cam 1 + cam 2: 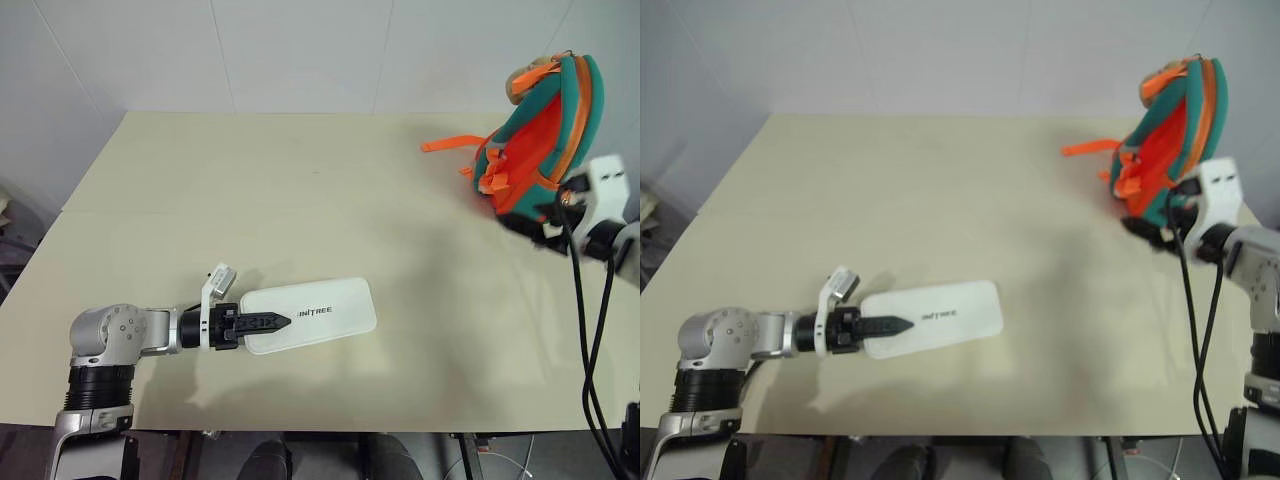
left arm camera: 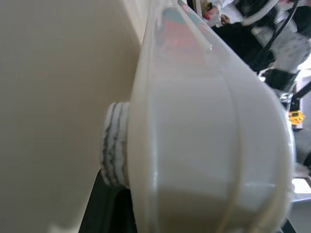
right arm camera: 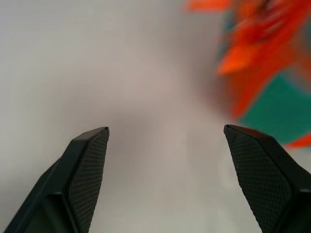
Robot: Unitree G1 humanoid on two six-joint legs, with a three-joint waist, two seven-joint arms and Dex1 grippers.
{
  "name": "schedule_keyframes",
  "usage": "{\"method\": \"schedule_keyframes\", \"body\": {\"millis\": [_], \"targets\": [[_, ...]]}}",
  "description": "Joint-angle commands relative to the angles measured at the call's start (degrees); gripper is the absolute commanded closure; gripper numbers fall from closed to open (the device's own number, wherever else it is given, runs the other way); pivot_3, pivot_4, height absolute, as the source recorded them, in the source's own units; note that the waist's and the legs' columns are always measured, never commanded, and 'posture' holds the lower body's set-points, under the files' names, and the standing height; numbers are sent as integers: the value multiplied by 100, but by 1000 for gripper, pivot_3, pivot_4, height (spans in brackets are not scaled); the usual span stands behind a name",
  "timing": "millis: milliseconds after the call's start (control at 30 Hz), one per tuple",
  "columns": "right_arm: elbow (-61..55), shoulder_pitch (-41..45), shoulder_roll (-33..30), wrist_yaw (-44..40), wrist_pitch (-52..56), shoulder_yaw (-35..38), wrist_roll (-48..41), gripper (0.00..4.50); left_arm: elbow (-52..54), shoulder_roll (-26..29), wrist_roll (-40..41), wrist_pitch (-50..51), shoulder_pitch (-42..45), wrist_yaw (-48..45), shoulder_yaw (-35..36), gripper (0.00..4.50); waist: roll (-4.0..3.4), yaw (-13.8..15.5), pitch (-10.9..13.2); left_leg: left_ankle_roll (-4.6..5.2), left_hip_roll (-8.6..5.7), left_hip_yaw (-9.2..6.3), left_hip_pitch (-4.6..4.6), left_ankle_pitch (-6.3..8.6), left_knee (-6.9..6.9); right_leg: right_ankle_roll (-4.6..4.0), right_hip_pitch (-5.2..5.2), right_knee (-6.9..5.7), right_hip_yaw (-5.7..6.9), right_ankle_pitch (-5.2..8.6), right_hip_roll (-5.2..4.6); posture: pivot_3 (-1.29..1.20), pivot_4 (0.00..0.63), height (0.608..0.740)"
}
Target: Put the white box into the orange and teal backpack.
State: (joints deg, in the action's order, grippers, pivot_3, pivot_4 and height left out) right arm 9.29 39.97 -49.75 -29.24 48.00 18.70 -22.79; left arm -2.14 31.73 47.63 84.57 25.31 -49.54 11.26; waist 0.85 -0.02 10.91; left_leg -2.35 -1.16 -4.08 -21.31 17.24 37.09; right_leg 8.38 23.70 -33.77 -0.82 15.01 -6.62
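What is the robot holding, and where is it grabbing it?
The left end effector holds the white box by its near short end. The right end effector is open and holds nothing, close to the orange and teal backpack.

A pale table (image 1: pixel 300 190) with two things on it

The table top is cream and is set against a white wall. A flat white box (image 1: pixel 310 315) is laid on it near the front edge, towards the left. An orange and teal backpack (image 1: pixel 540 140) is stood at the far right corner, well apart from the box. One orange strap (image 1: pixel 450 145) is stretched out flat on the top.
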Motion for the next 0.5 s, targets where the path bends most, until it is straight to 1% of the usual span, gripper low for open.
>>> {"method": "schedule_keyframes", "body": {"millis": [33, 133, 233, 500], "targets": [[401, 440, 88, 718, -719, 210, 419, 0, 205, 62, 53, -227, -87, 37, 30, 3252, 0, -9, 0, 0, 2, 0, 1, 0, 0, 0, 0, 0, 0, 0, 2, 0, 150, 740], [1097, 862, 239, 1173, -1472, 54, 827, 0, 208, 53, 48, -344, -138, 62, 0, 3252, 0, -21, 0, 0, 1, 5, 3, 0, 0, 0, -2, 1, -3, 0, 1, 0, 150, 740], [1721, 1240, 410, 1482, -1971, -105, 1136, 0, 254, 27, 70, -411, -173, 117, 18, 3252, 0, -38, 0, 0, 1, 10, 3, 0, -2, 1, 0, -1, -8, -1, 2, 0, 150, 740], [2959, 1861, 928, 1516, -2574, -195, 1231, 0, 375, 82, 222, -474, -362, 232, 169, 3252, 0, -141, 0, 0, 2, 12, 1, 0, -7, 7, -1, -10, -12, -4, 4, 0, 150, 740]]}}
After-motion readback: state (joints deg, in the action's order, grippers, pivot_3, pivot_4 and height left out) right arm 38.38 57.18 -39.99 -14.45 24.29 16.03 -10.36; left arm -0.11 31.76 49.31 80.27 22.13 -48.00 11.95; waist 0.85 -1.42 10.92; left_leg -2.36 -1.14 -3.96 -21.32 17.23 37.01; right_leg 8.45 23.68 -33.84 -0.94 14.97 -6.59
